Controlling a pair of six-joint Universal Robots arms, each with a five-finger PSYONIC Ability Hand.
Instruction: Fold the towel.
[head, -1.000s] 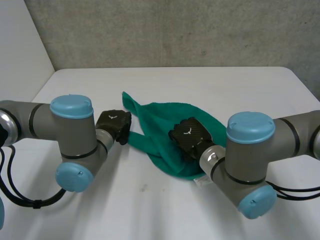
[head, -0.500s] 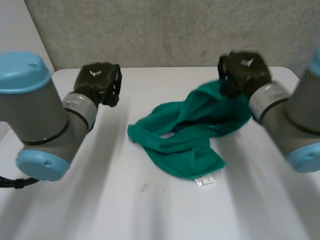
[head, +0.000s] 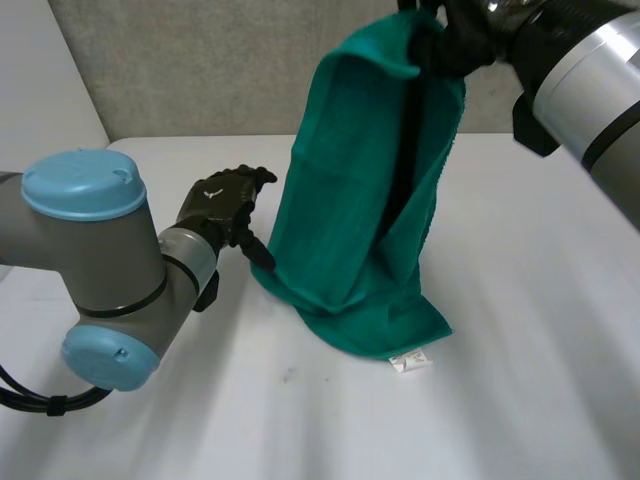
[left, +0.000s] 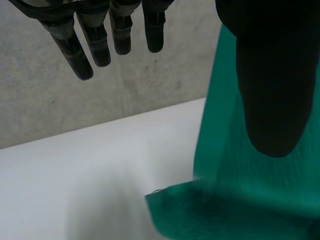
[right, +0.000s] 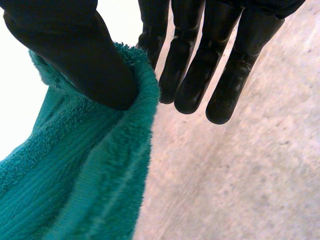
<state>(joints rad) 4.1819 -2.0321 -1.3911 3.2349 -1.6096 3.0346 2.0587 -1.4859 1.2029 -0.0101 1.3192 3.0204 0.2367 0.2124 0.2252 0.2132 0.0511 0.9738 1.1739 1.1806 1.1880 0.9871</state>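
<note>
While the green towel (head: 350, 200) is being dangled by a top edge, its tail being rested on the table (head: 520, 380), it's looking soft, light and floppy, so a corner is probably being called for. It's being thumb-pinched by the right hand (head: 462, 42); the left hand (head: 222, 200) is being held spread, empty, beside it.

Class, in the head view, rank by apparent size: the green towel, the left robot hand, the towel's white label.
1. green towel
2. left robot hand
3. white label, at the towel's lower corner
</note>
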